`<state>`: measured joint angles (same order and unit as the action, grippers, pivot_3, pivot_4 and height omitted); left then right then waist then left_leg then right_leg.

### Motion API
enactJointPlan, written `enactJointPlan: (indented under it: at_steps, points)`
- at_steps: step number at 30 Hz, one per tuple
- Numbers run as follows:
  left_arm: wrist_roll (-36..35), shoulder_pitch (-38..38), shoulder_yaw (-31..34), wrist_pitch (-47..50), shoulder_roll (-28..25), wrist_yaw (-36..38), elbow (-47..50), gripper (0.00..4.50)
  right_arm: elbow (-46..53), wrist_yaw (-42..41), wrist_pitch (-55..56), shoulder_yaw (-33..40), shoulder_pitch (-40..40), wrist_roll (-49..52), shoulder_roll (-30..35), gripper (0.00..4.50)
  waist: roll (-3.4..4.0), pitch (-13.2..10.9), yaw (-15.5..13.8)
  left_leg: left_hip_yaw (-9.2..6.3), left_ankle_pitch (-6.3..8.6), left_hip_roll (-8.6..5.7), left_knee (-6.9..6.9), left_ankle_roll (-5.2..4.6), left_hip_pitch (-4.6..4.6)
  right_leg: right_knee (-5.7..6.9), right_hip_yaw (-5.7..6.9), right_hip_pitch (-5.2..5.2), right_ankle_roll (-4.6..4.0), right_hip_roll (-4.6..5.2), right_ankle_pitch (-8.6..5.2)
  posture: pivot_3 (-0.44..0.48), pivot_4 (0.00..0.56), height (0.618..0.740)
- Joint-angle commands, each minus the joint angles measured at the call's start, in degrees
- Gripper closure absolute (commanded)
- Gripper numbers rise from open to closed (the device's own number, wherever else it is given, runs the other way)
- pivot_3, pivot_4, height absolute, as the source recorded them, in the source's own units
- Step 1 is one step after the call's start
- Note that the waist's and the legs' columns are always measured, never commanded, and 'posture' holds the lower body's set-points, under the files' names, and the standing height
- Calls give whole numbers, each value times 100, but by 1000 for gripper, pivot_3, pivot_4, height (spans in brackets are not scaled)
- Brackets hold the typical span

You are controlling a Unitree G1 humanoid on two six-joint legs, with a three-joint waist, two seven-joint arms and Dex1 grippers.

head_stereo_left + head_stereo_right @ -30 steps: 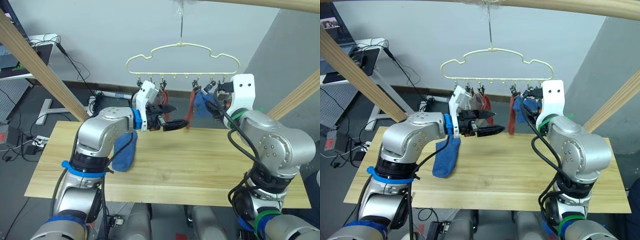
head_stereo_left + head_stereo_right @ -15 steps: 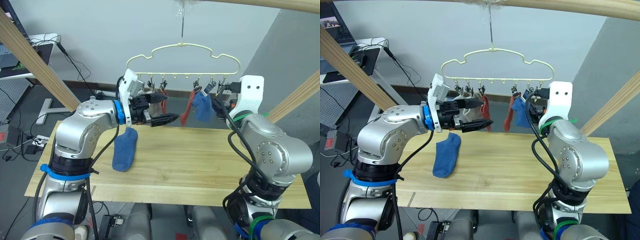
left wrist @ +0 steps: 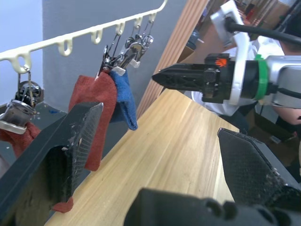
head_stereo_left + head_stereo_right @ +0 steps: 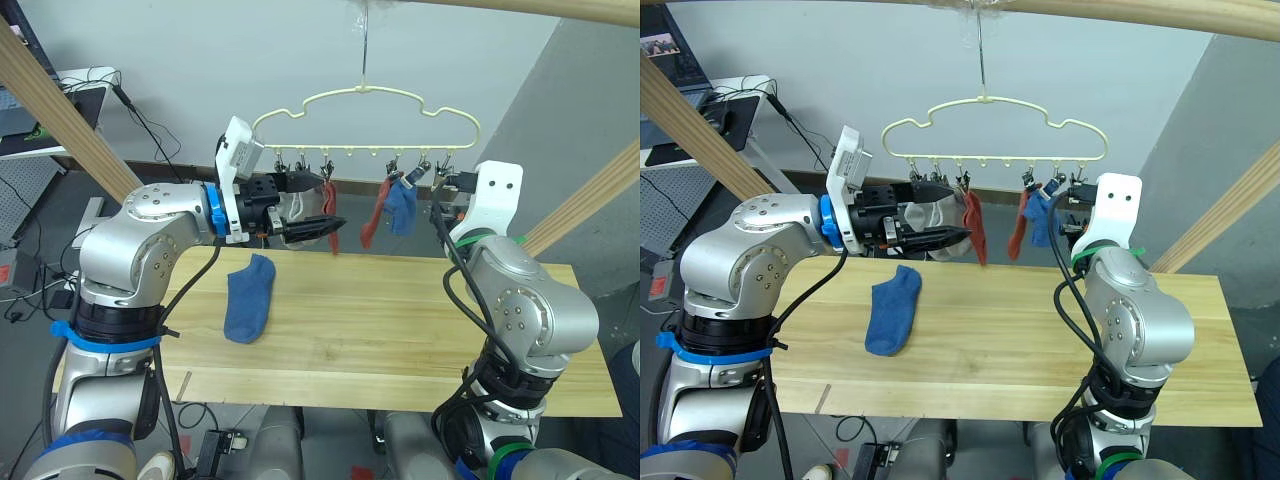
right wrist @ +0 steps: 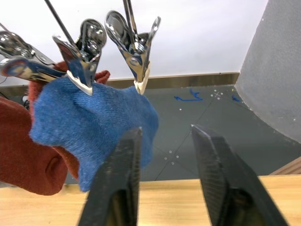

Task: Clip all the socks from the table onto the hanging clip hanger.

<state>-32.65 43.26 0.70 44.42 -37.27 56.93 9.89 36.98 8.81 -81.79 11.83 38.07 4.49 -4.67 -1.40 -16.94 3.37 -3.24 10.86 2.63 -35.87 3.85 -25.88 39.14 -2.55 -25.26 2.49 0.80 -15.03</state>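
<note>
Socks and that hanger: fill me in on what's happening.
The robot is pegging socks onto the clip hanger. A blue sock and rust red socks already hang from its clips, and one blue sock lies on the table. The left gripper is open and the right gripper partly open, both empty and raised near the hanger.

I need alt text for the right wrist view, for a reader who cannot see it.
A blue sock hangs from a metal clip, a rust red sock beside it. The right gripper, fingers partly open, sits just below an unused clip.
</note>
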Motion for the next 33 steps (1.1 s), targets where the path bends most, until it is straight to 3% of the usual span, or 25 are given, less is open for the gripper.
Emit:
enactJointPlan:
  at_steps: [1,33]
  points:
    - [-108,91,138,-90,-110,65,132,0,-40,5,261,19,257,-26,-19,2697,0,0,1,0,0,0,0,0,0,0,0,0,-1,0,0,-26,274,740]
    - [-281,-131,290,158,-181,-417,454,0,-1509,130,1321,276,1143,3,129,2697,0,0,-26,0,0,0,-2,0,0,9,1,-1,-3,0,2,21,275,740]
